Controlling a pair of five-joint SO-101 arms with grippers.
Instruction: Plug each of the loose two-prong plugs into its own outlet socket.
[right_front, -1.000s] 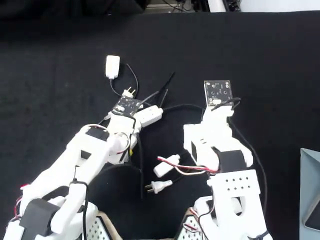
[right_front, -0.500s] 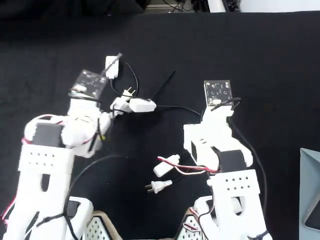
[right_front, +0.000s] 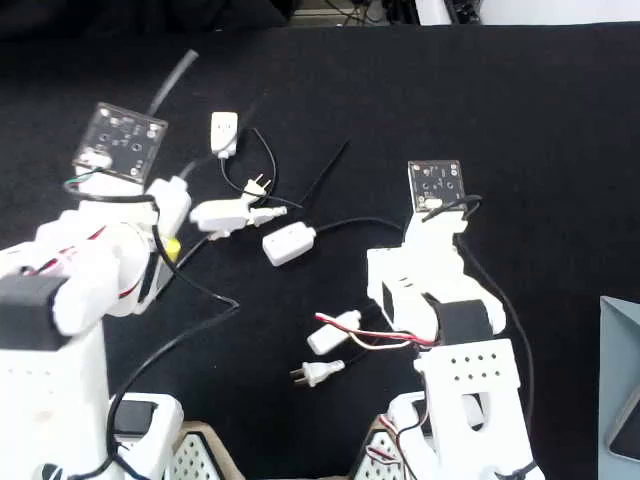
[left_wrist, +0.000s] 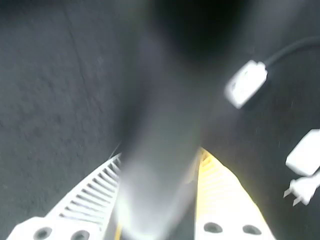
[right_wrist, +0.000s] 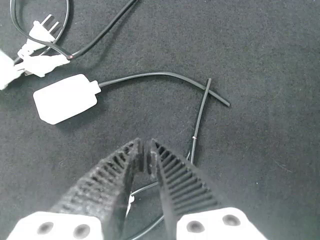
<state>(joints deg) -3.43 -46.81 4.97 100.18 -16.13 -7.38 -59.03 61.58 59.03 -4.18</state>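
Observation:
My left gripper (right_front: 250, 212) is closed on a white piece with a black cord left of centre, its white finger (right_front: 147, 230) pointing at a white outlet socket (right_front: 289, 243) on the black cloth a short way off. In the left wrist view a blurred dark shape lies between the white and yellow fingers (left_wrist: 90, 200), with that socket (left_wrist: 245, 84) beyond. A two-prong plug (right_front: 258, 185) lies just behind the gripper. A second white socket (right_front: 224, 133) sits farther back. Another plug (right_front: 318, 373) and a white piece (right_front: 333, 331) lie near the front. My right gripper (right_wrist: 146, 150) is shut and empty, near the socket (right_wrist: 65, 99).
Black cords (right_front: 360, 222) loop across the middle of the cloth, one running from the socket toward the right arm (right_front: 440, 300). A thin black strip (right_front: 325, 175) lies behind the socket. A grey bin (right_front: 622, 380) stands at the right edge.
The left arm swung back to the left and rose. It drew a white piece with a black cord up and left, and still holds it; the socket still lies on the cloth. The right arm stayed still.

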